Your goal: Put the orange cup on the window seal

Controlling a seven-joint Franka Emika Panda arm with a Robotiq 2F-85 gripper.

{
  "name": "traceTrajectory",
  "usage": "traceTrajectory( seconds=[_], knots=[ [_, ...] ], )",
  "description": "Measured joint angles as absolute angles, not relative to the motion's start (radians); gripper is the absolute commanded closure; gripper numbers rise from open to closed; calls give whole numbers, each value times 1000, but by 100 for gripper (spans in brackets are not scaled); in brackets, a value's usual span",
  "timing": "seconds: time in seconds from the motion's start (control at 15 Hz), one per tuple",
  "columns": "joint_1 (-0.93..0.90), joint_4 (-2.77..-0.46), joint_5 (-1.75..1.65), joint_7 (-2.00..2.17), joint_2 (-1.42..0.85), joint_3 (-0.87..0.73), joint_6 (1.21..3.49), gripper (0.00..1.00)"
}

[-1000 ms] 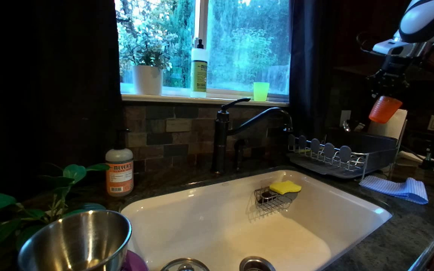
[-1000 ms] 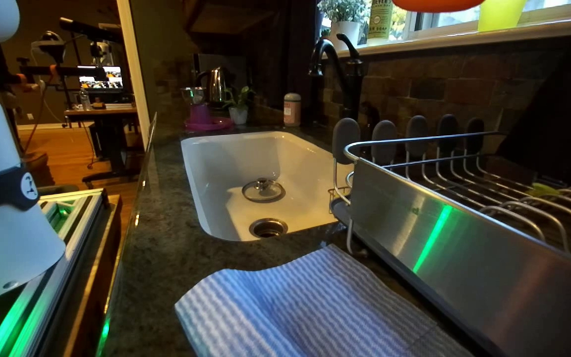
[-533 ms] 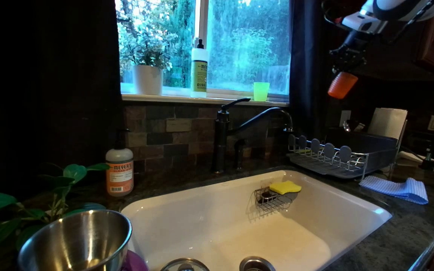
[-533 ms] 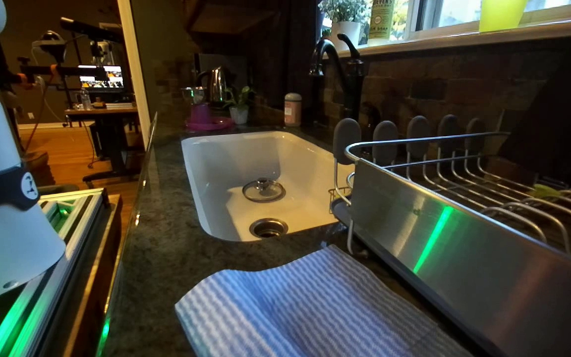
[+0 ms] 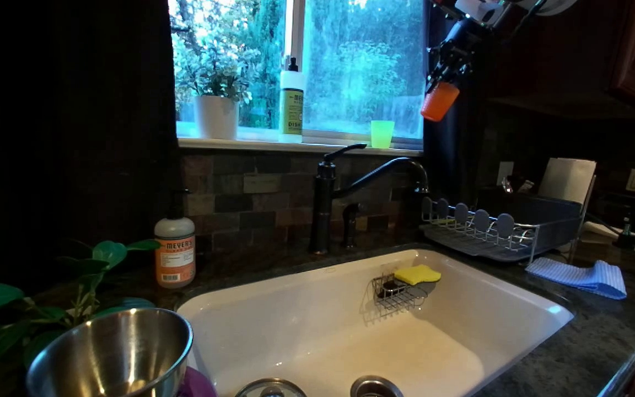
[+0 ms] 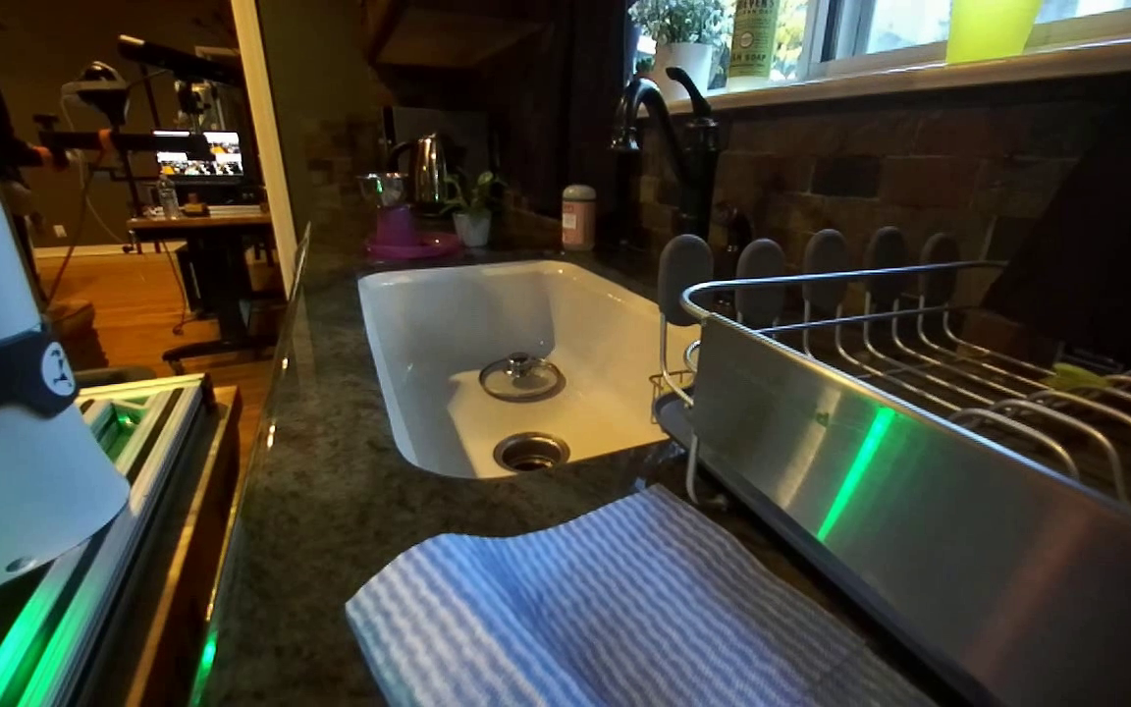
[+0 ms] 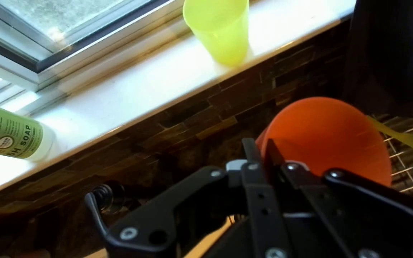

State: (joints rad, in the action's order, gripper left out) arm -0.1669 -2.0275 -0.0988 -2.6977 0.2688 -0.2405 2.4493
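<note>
There is one orange cup (image 5: pixel 440 102), one green cup (image 5: pixel 382 134), two Meyer's pump bottles (image 5: pixel 175 256) (image 5: pixel 291 110), two potted plants (image 5: pixel 216 110) (image 6: pixel 473 224), one dish rack (image 5: pixel 505 225), one dish towel (image 5: pixel 576 279), one yellow sponge (image 5: pixel 416 274), and one single-lever faucet (image 5: pixel 323 209) by the back edge of the worktop (image 5: pixel 576 347).

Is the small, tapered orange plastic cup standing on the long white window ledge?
No, in the wrist view the black two-fingered gripper pinches the orange cup by its wall, clear of the white ledge.
</note>
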Motion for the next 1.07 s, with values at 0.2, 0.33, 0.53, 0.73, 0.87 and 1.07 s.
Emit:
traceTrajectory(
  seconds=[0.2, 0.33, 0.53, 0.73, 0.87, 1.07],
  knots=[
    [-168, -2023, -96, -2706, 266, -250, 2449, 98],
    [-153, -2018, -88, -2714, 260, -227, 2449, 98],
    [-224, -1968, -111, -2712, 205, -235, 2449, 98],
    [-266, -1871, -166, -2713, 103, -235, 2443, 98],
    [-271, -1802, -208, -2713, 30, -236, 2441, 98],
    [-202, -1734, -217, -2713, -56, -151, 2439, 98]
  ],
)
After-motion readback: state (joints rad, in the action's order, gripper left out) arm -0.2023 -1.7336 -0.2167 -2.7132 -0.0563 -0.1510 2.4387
